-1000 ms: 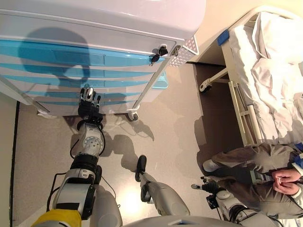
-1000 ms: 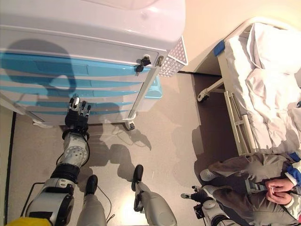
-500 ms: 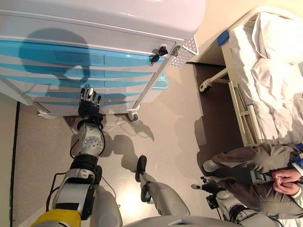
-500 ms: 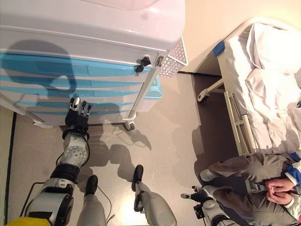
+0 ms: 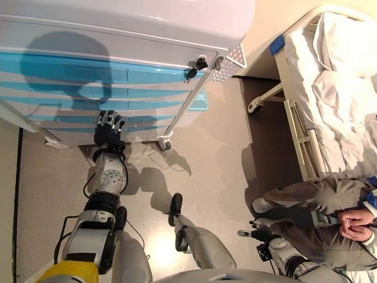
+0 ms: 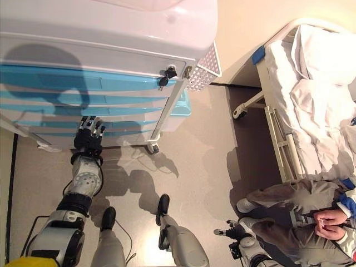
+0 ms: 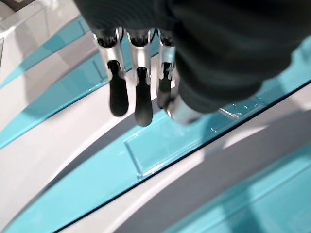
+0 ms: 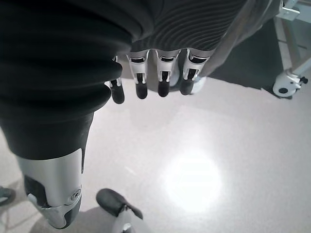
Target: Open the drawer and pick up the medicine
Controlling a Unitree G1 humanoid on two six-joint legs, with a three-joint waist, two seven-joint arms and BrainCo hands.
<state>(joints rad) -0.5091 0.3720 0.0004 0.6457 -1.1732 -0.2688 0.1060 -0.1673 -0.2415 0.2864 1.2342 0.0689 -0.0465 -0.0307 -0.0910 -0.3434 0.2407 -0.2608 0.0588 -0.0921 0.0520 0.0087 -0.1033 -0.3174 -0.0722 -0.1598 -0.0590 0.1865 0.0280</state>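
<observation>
Five blue drawers (image 5: 88, 94) shut; left robot hand (image 5: 108, 131) at a lower one.

Cart (image 5: 147, 23) white, drawers (image 5: 70, 73) turquoise; bed (image 5: 341, 76) white; floor (image 5: 206, 177) beige

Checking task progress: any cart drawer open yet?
All shut: the blue drawer fronts lie flush on the cart; the left hand, fingers partly curled, is at a lower one.

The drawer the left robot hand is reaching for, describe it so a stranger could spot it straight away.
Start at the white medical cart with stacked turquoise drawer fronts, left of the hospital bed. Go down the stack to the drawer level with the left robot hand, whose partly curled fingers are at its front. Unlike the top drawer, it lies low, far from the keys.
</observation>
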